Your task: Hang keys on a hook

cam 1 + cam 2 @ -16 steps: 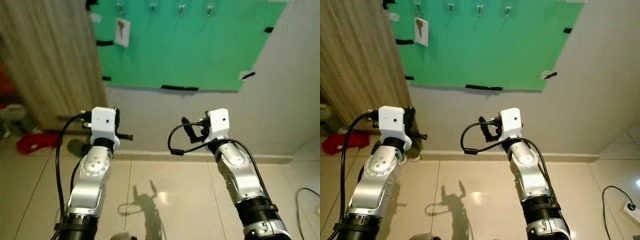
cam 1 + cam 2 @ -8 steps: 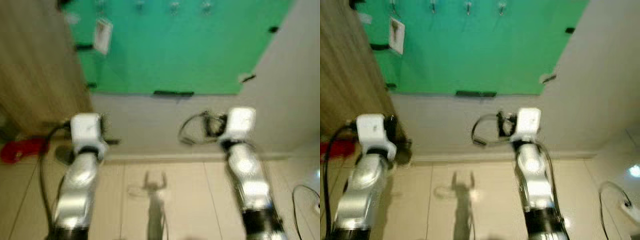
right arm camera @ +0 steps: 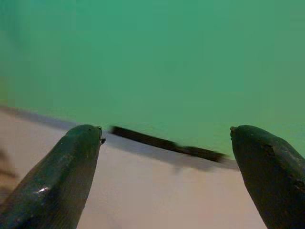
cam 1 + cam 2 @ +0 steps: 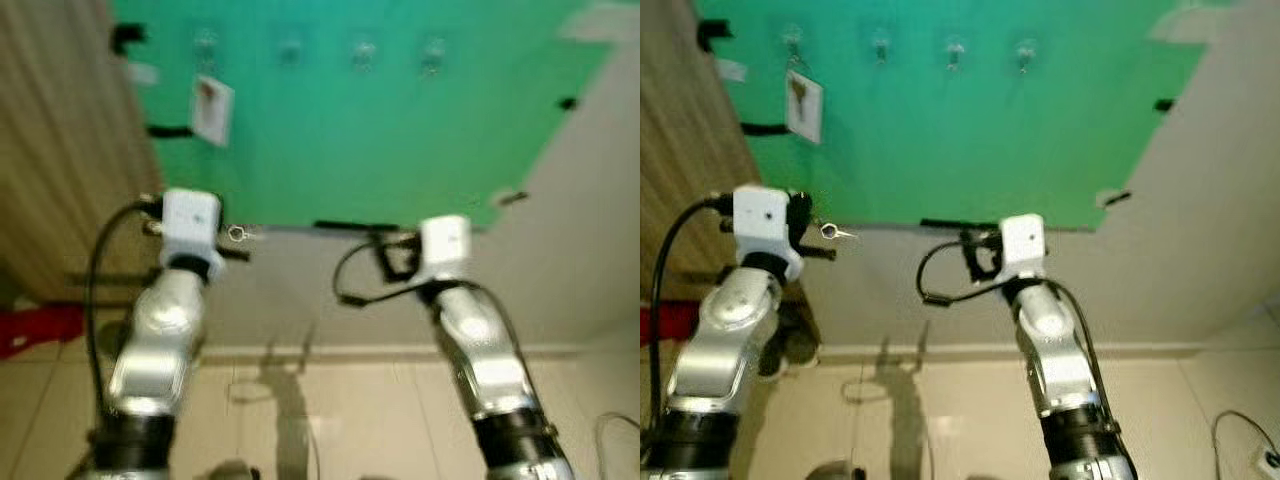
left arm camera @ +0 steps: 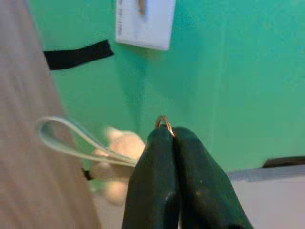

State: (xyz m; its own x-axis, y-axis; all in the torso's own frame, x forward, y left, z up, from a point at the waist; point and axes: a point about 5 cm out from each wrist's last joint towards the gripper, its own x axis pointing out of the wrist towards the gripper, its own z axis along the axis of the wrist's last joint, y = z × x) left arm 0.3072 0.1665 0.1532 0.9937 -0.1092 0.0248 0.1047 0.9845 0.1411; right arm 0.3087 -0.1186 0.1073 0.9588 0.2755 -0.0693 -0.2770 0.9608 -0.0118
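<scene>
Black fingers of the left gripper (image 5: 167,138) are pressed together on a thin key ring (image 5: 163,121), the keys (image 4: 837,232) jutting out beside it just below the green board (image 4: 970,140). Four hooks (image 4: 953,50) run along the board's top; a white tag (image 4: 804,107) hangs from the leftmost. The right gripper (image 3: 167,143), fingers spread apart, faces the board's lower edge and a black tape strip (image 3: 162,142).

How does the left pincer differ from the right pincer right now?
The left pincer is shut, pinching a key ring; the right pincer is open and holds nothing. The left is nearer the hook with the white tag; the right sits about level with it, at the green board's bottom edge. Both face the board.
</scene>
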